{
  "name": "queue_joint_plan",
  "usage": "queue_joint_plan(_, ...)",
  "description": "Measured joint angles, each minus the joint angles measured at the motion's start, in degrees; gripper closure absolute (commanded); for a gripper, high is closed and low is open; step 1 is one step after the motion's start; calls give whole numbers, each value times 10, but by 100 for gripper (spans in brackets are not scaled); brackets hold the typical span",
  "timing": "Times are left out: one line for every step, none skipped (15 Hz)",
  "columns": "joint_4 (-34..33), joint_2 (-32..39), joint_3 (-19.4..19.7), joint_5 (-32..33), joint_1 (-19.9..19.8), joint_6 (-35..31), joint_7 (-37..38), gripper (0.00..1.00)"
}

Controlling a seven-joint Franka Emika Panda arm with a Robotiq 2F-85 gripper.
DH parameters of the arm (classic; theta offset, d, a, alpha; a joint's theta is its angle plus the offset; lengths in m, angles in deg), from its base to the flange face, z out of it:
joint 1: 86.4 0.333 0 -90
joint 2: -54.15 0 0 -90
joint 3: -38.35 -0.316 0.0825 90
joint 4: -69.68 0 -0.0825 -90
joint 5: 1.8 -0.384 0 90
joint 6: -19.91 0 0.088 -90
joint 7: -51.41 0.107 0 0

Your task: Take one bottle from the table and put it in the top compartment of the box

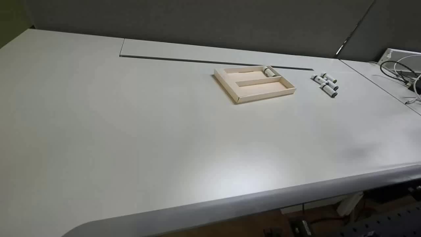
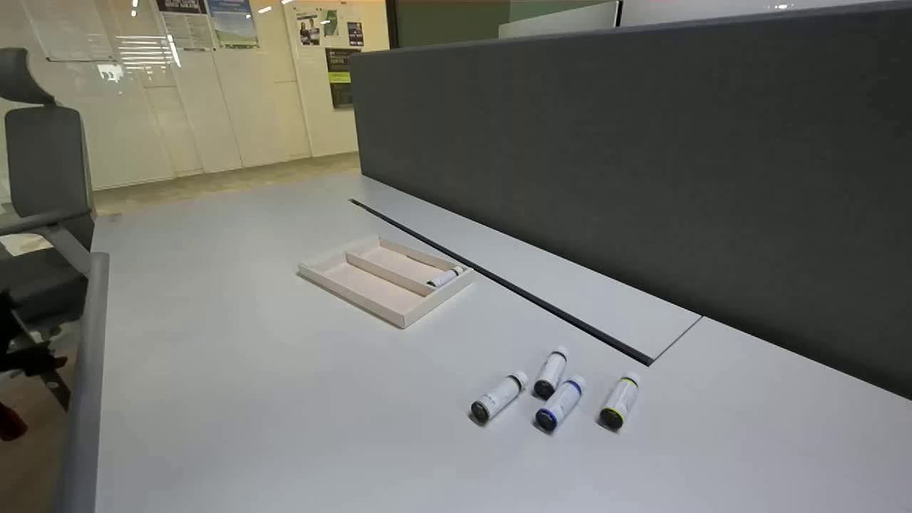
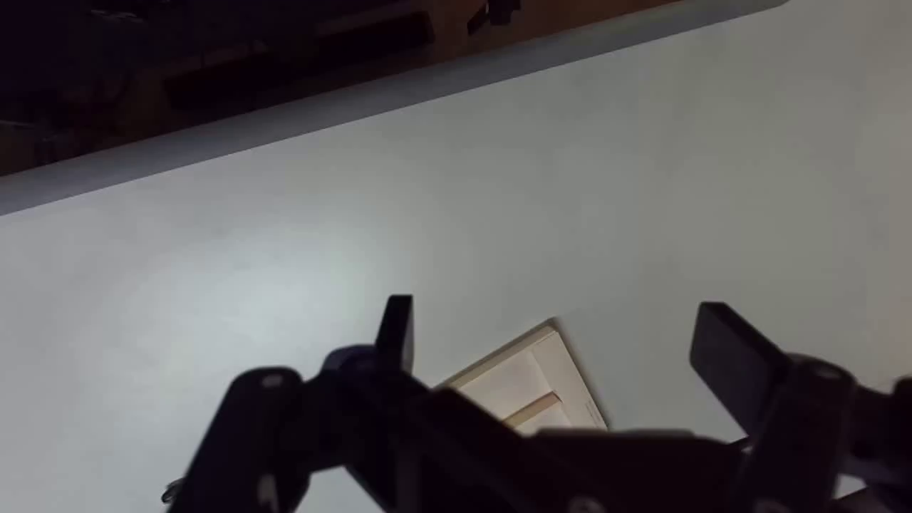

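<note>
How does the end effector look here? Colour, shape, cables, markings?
Only the end effector shows, in the wrist view; I can't make out the arm in any view. It looks near-black, with flat, blocky fingertips on chunky, round-ended links bearing small pale spots, possibly fasteners. No cables, lettering or sleeve discernible; it's dark and blurred.

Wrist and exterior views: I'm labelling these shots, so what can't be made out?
Loose bottles: label print too small to read in both exterior views.
Wooden tray: much of it hidden behind the claw in the wrist view.
Cables: cut off by the right edge in an exterior view.
Chair: cut off by the left edge in an exterior view.
</note>
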Motion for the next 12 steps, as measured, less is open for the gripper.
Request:
queue_joint_plan(0, 0, 0, 0, 0, -1, 0, 0)
queue_joint_plan(0, 0, 0, 0, 0, -2, 0, 0)
queue_joint_plan(0, 0, 0, 0, 0, -2, 0, 0)
queue_joint_plan(0, 0, 0, 0, 0, -2, 0, 0)
queue_joint_plan(0, 0, 0, 0, 0, -2, 0, 0)
queue_joint_plan(0, 0, 0, 0, 0, -2, 0, 0)
queue_joint_plan(0, 0, 0, 0, 0, -2, 0, 0)
queue_joint_plan(0, 0, 0, 0, 0, -2, 0, 0)
queue_joint_plan(0, 0, 0, 0, 0, -2, -1, 0)
queue_joint_plan(0, 1, 0, 3, -1, -6, -6, 0)
queue_joint_plan(0, 4, 0, 7, -4, -18, -15, 0)
queue_joint_plan(0, 11, 3, 14, -9, -34, -26, 0)
